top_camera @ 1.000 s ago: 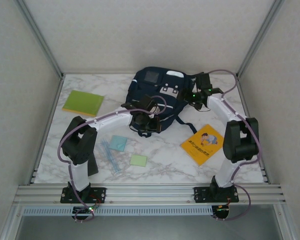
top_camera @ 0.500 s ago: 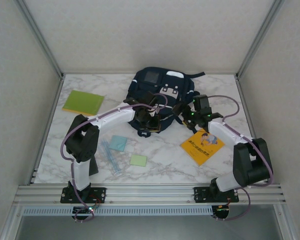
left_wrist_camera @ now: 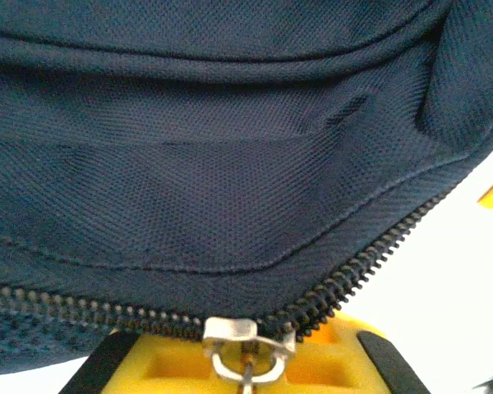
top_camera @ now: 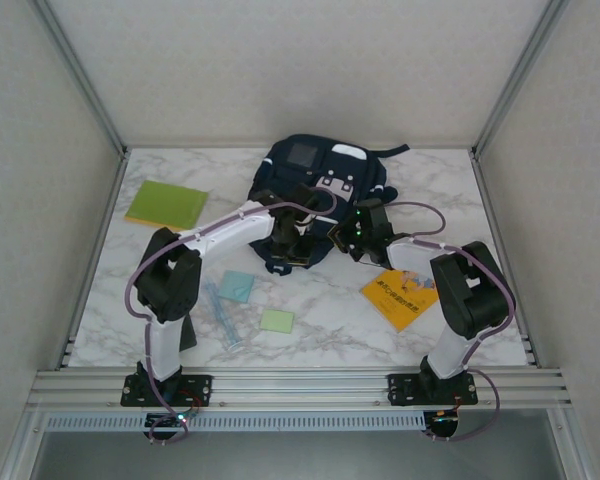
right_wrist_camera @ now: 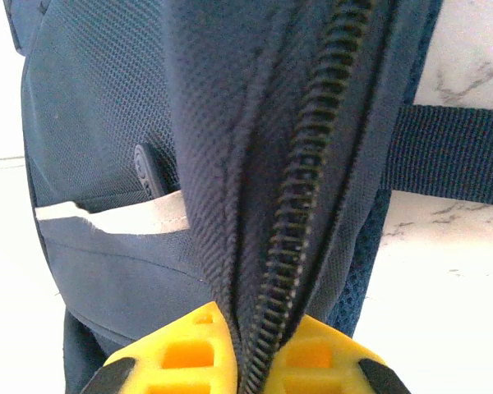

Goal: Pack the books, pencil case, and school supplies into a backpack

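Note:
The navy backpack [top_camera: 320, 185] lies at the back middle of the table. My left gripper [top_camera: 292, 246] is at its near edge, shut on the metal zipper pull [left_wrist_camera: 245, 345], pinched between the yellow fingers [left_wrist_camera: 172, 365]. Beside it, my right gripper [top_camera: 348, 238] is shut on the backpack's zipper seam [right_wrist_camera: 292, 205], the fabric bunched between its fingers [right_wrist_camera: 181, 353]. The yellow-green book [top_camera: 166, 204] lies far left; the orange-yellow book [top_camera: 402, 295] sits partly under the right arm. The light-blue pad [top_camera: 237, 286], pale-green pad [top_camera: 276, 320] and translucent sticks [top_camera: 220, 315] lie front left. The black pencil case [top_camera: 187, 333] is half hidden by the left arm.
A dark strap [right_wrist_camera: 452, 156] of the backpack runs across the marble table [top_camera: 460, 200] to the right. White walls and metal frame posts [top_camera: 100, 110] close in the table on three sides. A rail [top_camera: 300, 385] carries both arm bases at the near edge.
My right gripper swung left and down from the backpack's upper right side to its near edge and shut on the zipper seam. The left gripper shifted slightly, still shut on the pull.

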You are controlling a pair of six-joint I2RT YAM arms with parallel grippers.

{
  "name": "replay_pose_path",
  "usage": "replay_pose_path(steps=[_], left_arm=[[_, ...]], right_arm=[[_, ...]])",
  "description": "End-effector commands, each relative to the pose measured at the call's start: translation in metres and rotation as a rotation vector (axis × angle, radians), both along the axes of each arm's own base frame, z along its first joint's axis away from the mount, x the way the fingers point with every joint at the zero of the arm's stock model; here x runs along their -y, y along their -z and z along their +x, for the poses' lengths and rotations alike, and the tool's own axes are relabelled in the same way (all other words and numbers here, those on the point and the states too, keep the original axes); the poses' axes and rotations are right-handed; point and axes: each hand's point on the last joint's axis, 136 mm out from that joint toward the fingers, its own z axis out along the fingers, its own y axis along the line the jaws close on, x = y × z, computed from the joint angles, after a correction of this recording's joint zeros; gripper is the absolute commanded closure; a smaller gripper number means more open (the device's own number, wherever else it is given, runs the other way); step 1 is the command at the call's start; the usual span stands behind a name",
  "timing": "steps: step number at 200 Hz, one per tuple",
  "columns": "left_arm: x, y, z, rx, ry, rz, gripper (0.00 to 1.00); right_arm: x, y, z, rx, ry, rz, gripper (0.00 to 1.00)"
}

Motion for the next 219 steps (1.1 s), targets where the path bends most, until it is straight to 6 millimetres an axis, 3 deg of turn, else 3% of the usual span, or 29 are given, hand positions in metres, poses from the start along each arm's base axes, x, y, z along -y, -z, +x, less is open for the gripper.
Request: replay_pose_path(steps=[1, 36, 76, 96, 112, 129, 149, 170, 192, 203, 219], left_arm=[[-0.063, -0.011, -0.011, -0.075, 0.011, 0.173, 1.0], [-0.107, -0.005, -0.017, -0.15, -0.013, 0.23, 1.0], [-0.121, 0.004, -0.013, -0.186, -0.04, 0.197, 1.0], [-0.143, 0.007, 0.0, -0.181, -0.105, 0.195, 1.0], [-0.146, 0.001, 0.007, -0.145, -0.135, 0.148, 1.0], [-0.127, -0.008, 0.006, -0.132, -0.136, 0.067, 1.0], [-0.088, -0.015, -0.002, -0.134, -0.11, -0.04, 1.0], [-0.044, -0.017, -0.009, -0.131, -0.055, -0.116, 1.0], [-0.006, -0.019, -0.002, -0.121, -0.026, -0.185, 1.0], [0.01, -0.022, 0.006, -0.105, -0.023, -0.216, 1.0], [0.032, -0.03, 0.018, -0.083, -0.018, -0.259, 1.0]], right_arm=[[0.035, 0.005, 0.013, 0.066, 0.062, -0.206, 1.0], [0.044, -0.002, 0.02, 0.121, 0.034, -0.311, 1.0], [0.055, -0.017, 0.034, 0.187, -0.004, -0.438, 1.0], [0.07, -0.029, 0.042, 0.218, 0.005, -0.506, 1.0], [0.086, -0.038, 0.053, 0.242, 0.017, -0.546, 1.0], [0.098, -0.045, 0.07, 0.255, 0.026, -0.572, 1.0], [0.107, -0.047, 0.092, 0.238, 0.026, -0.574, 1.0], [0.105, -0.059, 0.113, 0.239, 0.017, -0.566, 1.0], [0.1, -0.072, 0.117, 0.228, 0.001, -0.538, 1.0], [0.099, -0.08, 0.112, 0.225, -0.001, -0.525, 0.85], [0.105, -0.09, 0.098, 0.207, 0.011, -0.517, 0.5]])
